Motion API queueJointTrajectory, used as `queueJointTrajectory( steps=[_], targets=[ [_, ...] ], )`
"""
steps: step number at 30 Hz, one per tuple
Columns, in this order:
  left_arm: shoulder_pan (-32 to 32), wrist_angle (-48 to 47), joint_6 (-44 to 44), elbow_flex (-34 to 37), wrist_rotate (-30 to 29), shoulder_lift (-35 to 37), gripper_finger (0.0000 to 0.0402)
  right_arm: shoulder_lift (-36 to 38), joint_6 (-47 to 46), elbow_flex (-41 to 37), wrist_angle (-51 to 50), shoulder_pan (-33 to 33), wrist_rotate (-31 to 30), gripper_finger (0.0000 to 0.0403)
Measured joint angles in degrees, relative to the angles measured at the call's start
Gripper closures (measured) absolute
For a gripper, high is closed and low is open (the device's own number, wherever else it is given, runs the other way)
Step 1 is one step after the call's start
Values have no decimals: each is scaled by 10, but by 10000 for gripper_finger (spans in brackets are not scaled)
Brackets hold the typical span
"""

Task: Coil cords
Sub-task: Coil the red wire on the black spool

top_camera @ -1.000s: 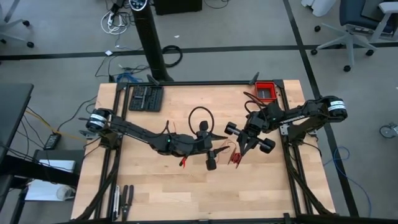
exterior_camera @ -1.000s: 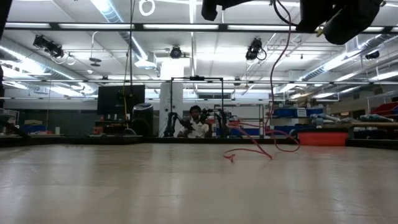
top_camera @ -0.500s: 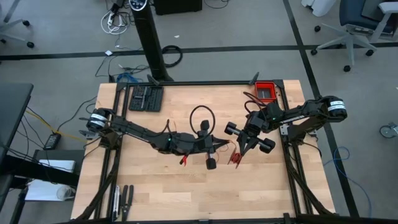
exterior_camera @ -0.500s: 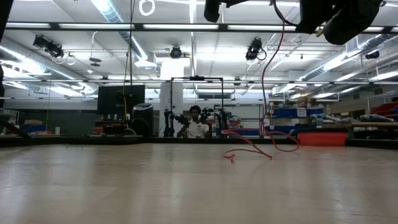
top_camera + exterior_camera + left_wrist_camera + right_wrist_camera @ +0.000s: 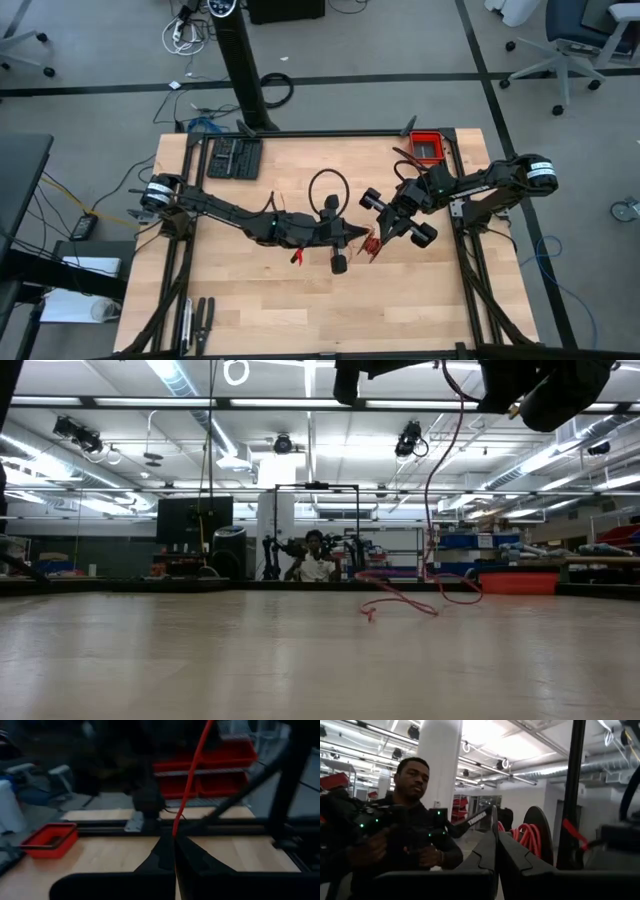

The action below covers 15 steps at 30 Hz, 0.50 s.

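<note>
Presently catalogued: one thin red cord [image 5: 372,243], lying partly on the wooden table [image 5: 250,310] near its middle and partly lifted off it. High view: the left gripper [image 5: 352,236], at the end of the left arm stretched across the table from the left side, sits just beside the right gripper [image 5: 380,240], which reaches in from the right; the cord's small red tangle lies between and just below the two tips, and a separate short red tie [image 5: 297,257] shows on the left arm. Left wrist view: left gripper [image 5: 174,851] pinched tight on the cord [image 5: 190,775], fingers [image 5: 196,859] pressed together, the strand rising straight from their tip. Right wrist view: right gripper [image 5: 496,845] fingers also pressed together, tilted up toward the room; whether any cord is caught between them cannot be told. Low view: cord [image 5: 432,500] hangs from the dark gripper bodies above down to a loose wavy heap [image 5: 405,592] resting on the tabletop. Other items: black cable loop [image 5: 328,187] attached at the left gripper, above the table; red bin [image 5: 430,147] at the far right corner; dark tray [image 5: 233,157] at the far left; a person [image 5: 412,820] holding a controller beyond the table.
</note>
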<state>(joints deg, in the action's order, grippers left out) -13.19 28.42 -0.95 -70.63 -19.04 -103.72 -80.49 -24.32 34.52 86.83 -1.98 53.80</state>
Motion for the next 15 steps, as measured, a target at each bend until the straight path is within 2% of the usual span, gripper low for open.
queueJointTrajectory(
  steps=[7, 15],
  targets=[
    [-16, -59, 15, 0, 10, 4, 401, 0, -58, 0, 2, -22, 26, 398],
    [-26, -241, 43, 0, 10, 68, 401, 0, -116, -9, -77, -56, 14, 399]
  ],
)
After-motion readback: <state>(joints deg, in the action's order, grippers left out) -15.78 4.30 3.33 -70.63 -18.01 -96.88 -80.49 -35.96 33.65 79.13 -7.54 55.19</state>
